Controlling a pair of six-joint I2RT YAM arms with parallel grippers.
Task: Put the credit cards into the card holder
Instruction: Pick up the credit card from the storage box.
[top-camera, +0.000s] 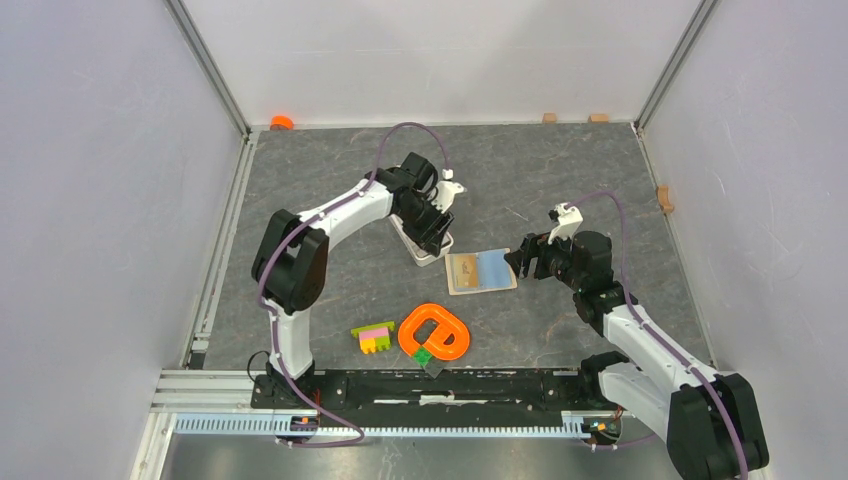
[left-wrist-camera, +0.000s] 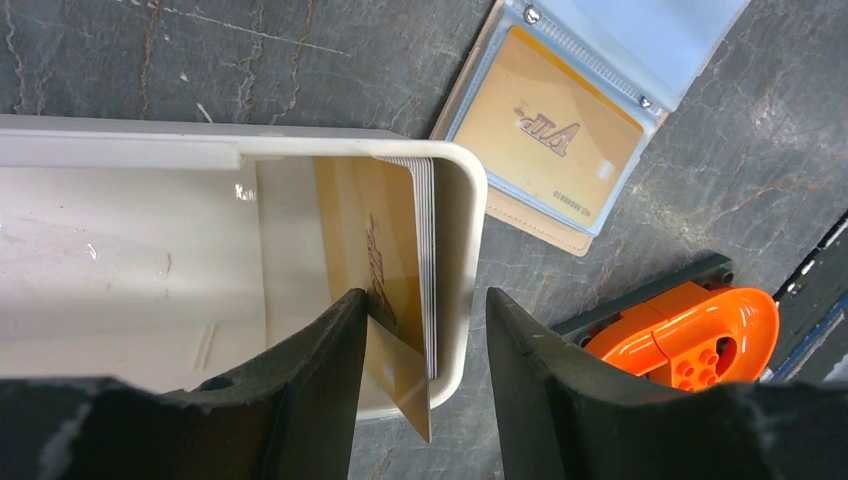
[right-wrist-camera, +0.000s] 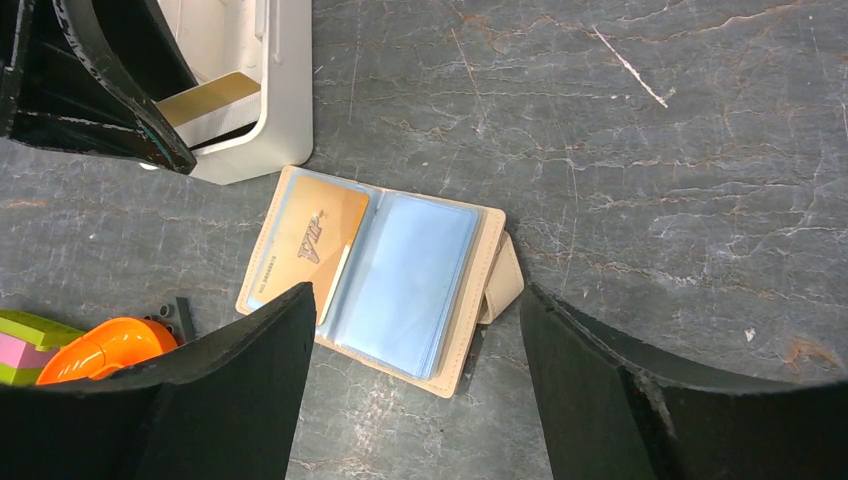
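The card holder (top-camera: 480, 271) lies open flat on the grey table, a gold card (right-wrist-camera: 310, 240) in its left clear pocket and light-blue sleeves on the right. Several credit cards (left-wrist-camera: 428, 250) stand on edge against the end wall of a white tray (left-wrist-camera: 150, 150). One gold card (left-wrist-camera: 395, 370) leans out of that stack against my left gripper's inner finger (left-wrist-camera: 330, 370). My left gripper (left-wrist-camera: 425, 295) straddles the cards and the tray wall; its outer finger stays off the wall. My right gripper (right-wrist-camera: 415, 300) hovers open over the holder's right edge, near the clasp tab (right-wrist-camera: 503, 280).
An orange toy loop (top-camera: 434, 332) and pink-yellow-green bricks (top-camera: 373, 337) lie near the front, just below the holder. An orange cap (top-camera: 282, 122) and small wooden blocks (top-camera: 549, 117) sit along the back wall. White walls enclose the table.
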